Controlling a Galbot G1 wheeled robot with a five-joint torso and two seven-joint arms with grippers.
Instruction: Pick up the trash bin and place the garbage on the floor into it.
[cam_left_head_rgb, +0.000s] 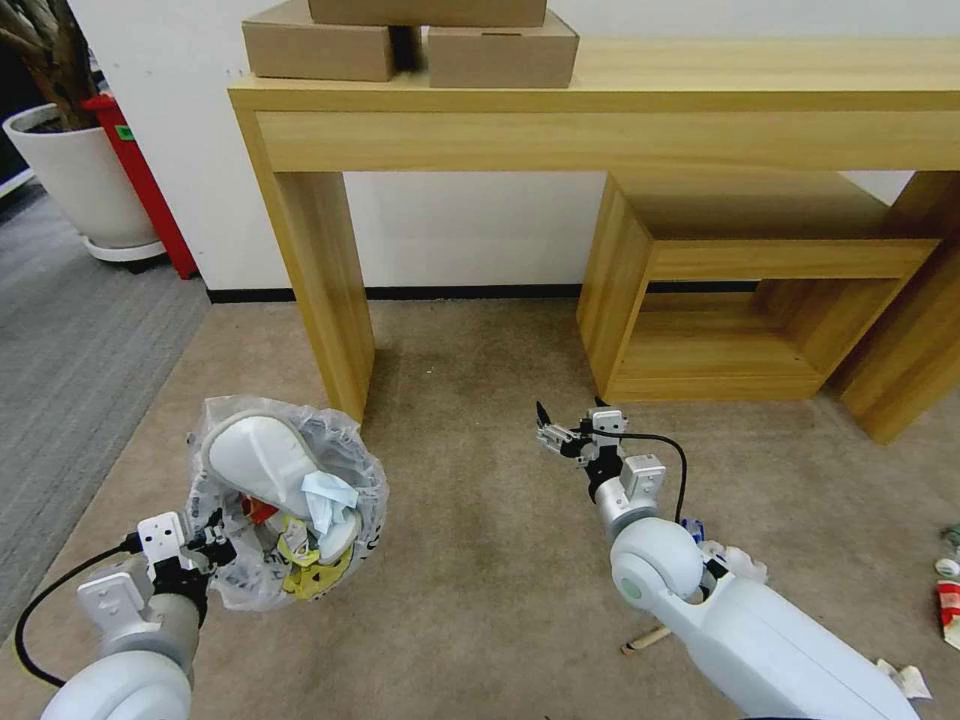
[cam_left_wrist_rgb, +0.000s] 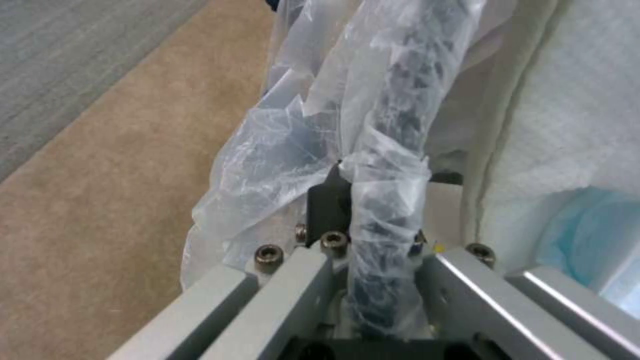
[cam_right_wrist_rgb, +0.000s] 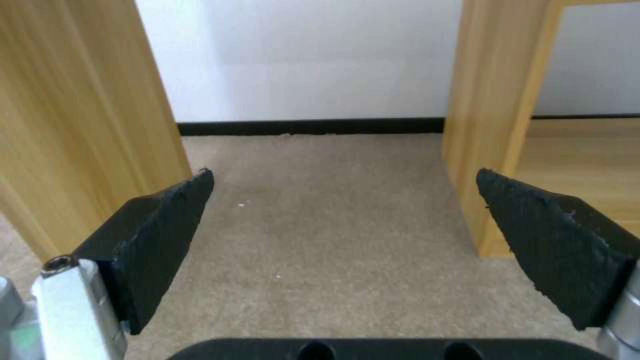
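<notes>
Beige carpet (cam_left_head_rgb: 480, 520) covers the lower two thirds of the head view, with a grey ribbed strip (cam_left_head_rgb: 70, 340) at far left and a white wall behind. Across the top runs a light wooden desk (cam_left_head_rgb: 600, 110) with cardboard boxes (cam_left_head_rgb: 410, 40) on it; its left leg comes down just above the trash bin (cam_left_head_rgb: 285, 500), and a low open shelf unit (cam_left_head_rgb: 740, 290) sits under its right half. A white planter (cam_left_head_rgb: 75, 175) and a red object stand at upper left.

My left gripper (cam_left_head_rgb: 205, 545) at lower left is pinched on the trash bin's rim; the wrist view shows the bag-wrapped black rim (cam_left_wrist_rgb: 387, 165) running lengthwise between my fingers. The bin sits at lower left, its mouth tipped toward the camera. Black printing shows on the crinkly bag, too creased to read. Inside lie a white slipper (cam_left_head_rgb: 260, 460), long axis slanting from upper left to lower right, a pale blue crumpled piece (cam_left_head_rgb: 330, 500) and yellow and red wrappers (cam_left_head_rgb: 310, 570).

My right gripper (cam_left_head_rgb: 570, 425) hovers at centre, spread wide with nothing between its black pads (cam_right_wrist_rgb: 160, 240), pointing toward the wall between the desk leg and shelf unit.

Litter lies at lower right: a wooden stick (cam_left_head_rgb: 645, 638) beside my right arm, crumpled paper (cam_left_head_rgb: 905, 680), and red-and-white scraps (cam_left_head_rgb: 948, 590) at the right edge, lettering unreadable.
</notes>
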